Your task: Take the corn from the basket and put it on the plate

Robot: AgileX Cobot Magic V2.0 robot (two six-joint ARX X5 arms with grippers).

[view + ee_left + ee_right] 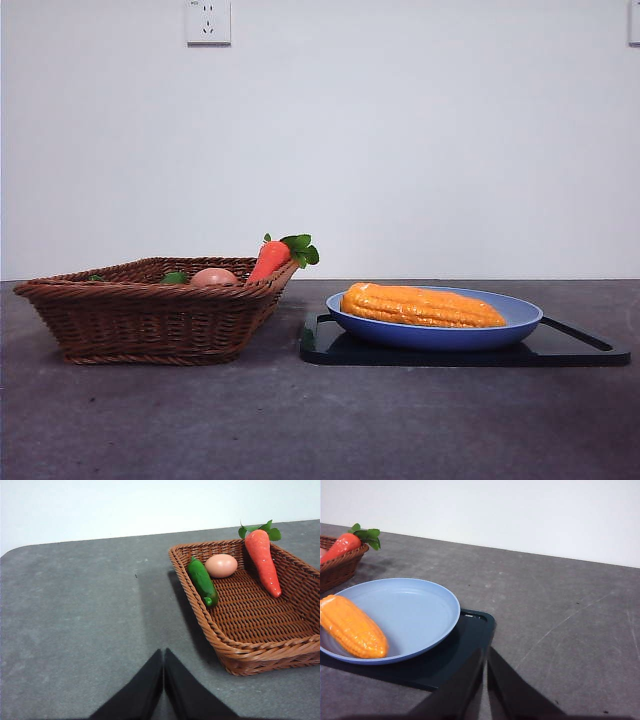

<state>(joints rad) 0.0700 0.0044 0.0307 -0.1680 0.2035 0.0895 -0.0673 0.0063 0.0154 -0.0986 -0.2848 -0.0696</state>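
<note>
i see the long, glossy orange-yellow corn cob [422, 306] lying on its side inside the round, shallow light-blue plate [520, 322], its length running across the dish. in the right wrist view the corn [353, 626] sits toward one side of the plate [427, 607], leaving much of the blue surface bare. the plate rests on a flat black rectangular tray [580, 349], which lies on the grey counter [300, 420].

just beside the tray stands the shallow brown woven wicker basket [140, 320], close to it but not touching, as far as i can tell. inside it i see an orange-red carrot with green leaves [262, 560] leaning up against one sloping side, leaves poking over the rim, a small round peach-coloured egg shape [221, 565], and a dark green cucumber-like piece [202, 581] lying along another side, next to the egg.

my left claw [163, 667] has its two black jaws pressed together with nothing between them, held over bare counter near the basket's corner. my right claw [485, 667] is likewise closed and empty, its tips near the corner of the tray [465, 645]. neither arm shows in the front view.
</note>
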